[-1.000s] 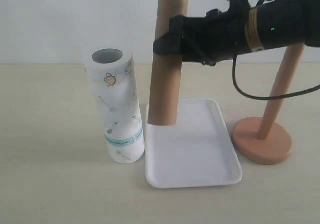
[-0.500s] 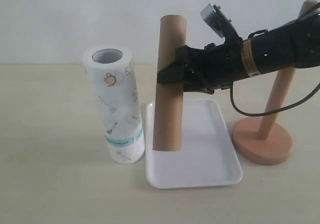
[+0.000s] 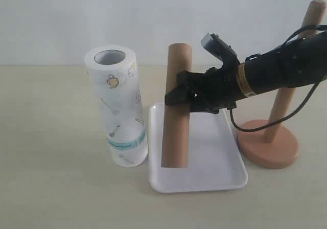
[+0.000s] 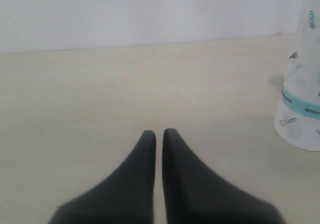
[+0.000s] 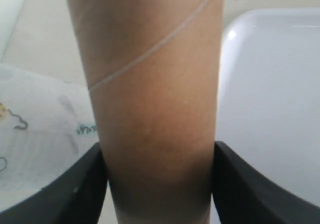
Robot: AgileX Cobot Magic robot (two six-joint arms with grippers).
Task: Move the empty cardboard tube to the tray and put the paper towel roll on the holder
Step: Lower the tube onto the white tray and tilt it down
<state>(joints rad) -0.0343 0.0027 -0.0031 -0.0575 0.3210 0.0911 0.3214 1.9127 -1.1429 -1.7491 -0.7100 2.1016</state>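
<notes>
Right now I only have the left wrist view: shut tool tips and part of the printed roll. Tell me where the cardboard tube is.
Observer: The right tool grips the empty cardboard tube, nearly upright, above the tray.
Operator: Report whether it has touched down.
Observer: The exterior view shows its lower end low over the tray's left part. I cannot tell whether it is touching.
Operator: Give me the holder.
Observer: The holder stands right of the tray, with nothing on its dowel.

I saw a plain brown cardboard tube (image 3: pixel 174 137), a white tray (image 3: pixel 217 152), a white paper towel roll (image 3: pixel 118 106) with small utensil drawings and a teal band, a light-brown holder (image 3: pixel 268 147), and a black right claw (image 3: pixel 178 94).
</notes>
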